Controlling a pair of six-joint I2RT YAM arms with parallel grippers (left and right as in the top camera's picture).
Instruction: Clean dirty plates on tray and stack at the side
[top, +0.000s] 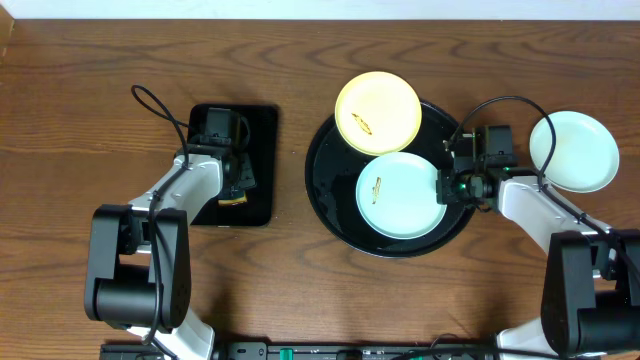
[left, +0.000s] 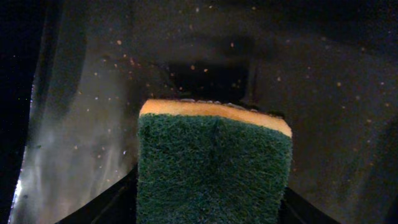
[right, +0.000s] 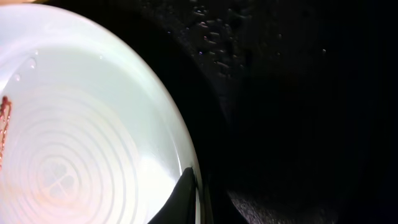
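On the round black tray (top: 325, 178) lie a pale yellow plate (top: 378, 111) and a mint-white plate (top: 400, 195), each with a small brown smear. A second mint-white plate (top: 574, 150) lies on the table at the right, off the tray. My right gripper (top: 445, 187) is shut on the right rim of the tray's mint plate (right: 93, 124), with one dark finger (right: 183, 199) lying on top of the rim. My left gripper (top: 235, 185) is over the small rectangular tray, closing on a green-and-yellow sponge (left: 214, 165) that fills the space between its fingers (left: 118, 199).
The rectangular black tray (top: 262, 130) lies left of the round tray, on a brown wooden table. Its wet, speckled floor (left: 93, 93) shows behind the sponge. Water drops sit on the round tray's surface (right: 217, 43) beside the plate.
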